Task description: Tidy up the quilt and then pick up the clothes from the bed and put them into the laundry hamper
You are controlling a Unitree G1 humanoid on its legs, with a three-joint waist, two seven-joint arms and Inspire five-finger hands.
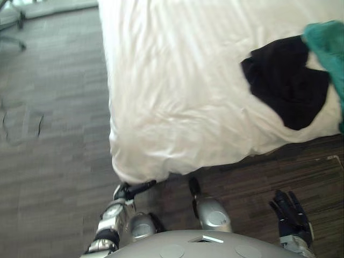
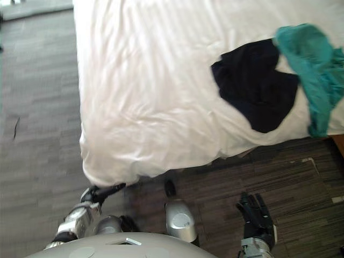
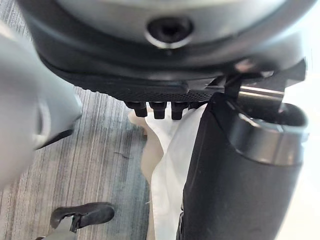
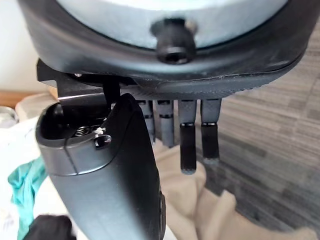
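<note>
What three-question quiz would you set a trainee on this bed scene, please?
1. True or false: the black garment lies on the white quilt.
2. Fill in: the right robot hand, open, hangs above the ____.
3. Which is right by the quilt's near hanging corner? A) left robot hand B) right robot hand C) black garment

Key: 1 true; 2 floor; 3 A.
</note>
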